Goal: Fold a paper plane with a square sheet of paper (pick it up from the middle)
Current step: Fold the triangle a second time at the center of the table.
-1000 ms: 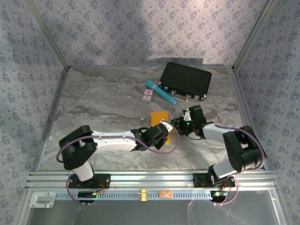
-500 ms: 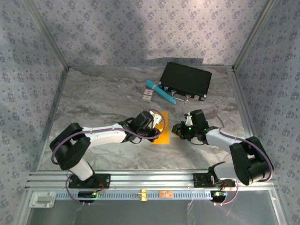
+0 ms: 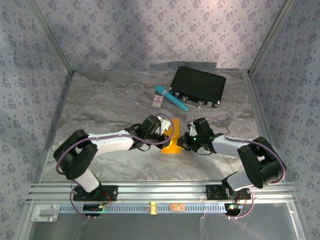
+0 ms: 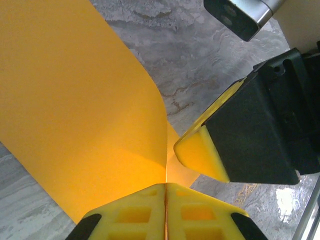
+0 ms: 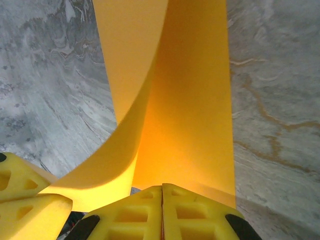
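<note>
Top view, upper centre: black case [image 3: 197, 86] at the back of the marble table [image 3: 100, 107]. Teal pen [image 3: 171, 97] lies along the case's left side, with the small white-and-red card [image 3: 158, 102] just beside it. All three are well apart from the work.

The square sheet of paper [image 3: 173, 138] is mid-frame, bowed up off the table between both arm ends, which hide the grip point there.

Right wrist view: right gripper [image 5: 161, 196] at bottom centre, sheet rising to the top edge in two curved layers.

Left wrist view: left gripper [image 4: 165, 194] at bottom centre, a right-gripper pad [image 4: 200, 152] just beside the sheet.

Both pairs of jaws are pressed together, only the left pinching the sheet.
</note>
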### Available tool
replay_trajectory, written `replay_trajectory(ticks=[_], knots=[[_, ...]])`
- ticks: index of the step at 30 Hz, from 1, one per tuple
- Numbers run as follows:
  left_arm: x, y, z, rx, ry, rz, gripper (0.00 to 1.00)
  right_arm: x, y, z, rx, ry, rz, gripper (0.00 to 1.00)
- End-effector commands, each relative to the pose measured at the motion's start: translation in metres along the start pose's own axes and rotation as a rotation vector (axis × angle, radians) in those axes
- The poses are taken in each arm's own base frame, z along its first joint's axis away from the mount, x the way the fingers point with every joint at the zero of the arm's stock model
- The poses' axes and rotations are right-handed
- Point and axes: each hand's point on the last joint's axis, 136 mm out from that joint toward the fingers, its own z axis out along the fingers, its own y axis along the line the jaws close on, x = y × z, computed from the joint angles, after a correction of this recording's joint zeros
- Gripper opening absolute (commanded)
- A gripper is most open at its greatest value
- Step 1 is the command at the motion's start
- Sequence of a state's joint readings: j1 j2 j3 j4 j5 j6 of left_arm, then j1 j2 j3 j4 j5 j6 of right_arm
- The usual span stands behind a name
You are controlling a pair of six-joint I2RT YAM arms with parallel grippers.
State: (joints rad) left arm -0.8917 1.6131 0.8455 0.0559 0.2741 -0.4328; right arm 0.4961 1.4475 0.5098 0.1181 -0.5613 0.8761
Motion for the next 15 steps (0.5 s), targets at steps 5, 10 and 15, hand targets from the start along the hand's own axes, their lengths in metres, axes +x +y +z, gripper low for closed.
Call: replay_trajectory(ticks=[5,10,15], knots=[[0.008,-0.003,0.006,0.039,0.031,-0.013,0.0,0.003,-0.014,0.011,0.111,0.029,-0.014,0.07],[0.008,-0.002,0.005,0.037,0.028,-0.019,0.0,0.003,-0.02,0.011,0.144,0.03,-0.017,0.07],[0.007,-0.003,0.008,0.044,0.028,-0.047,0.0,0.007,-0.036,0.007,0.233,0.049,-0.033,0.07]])
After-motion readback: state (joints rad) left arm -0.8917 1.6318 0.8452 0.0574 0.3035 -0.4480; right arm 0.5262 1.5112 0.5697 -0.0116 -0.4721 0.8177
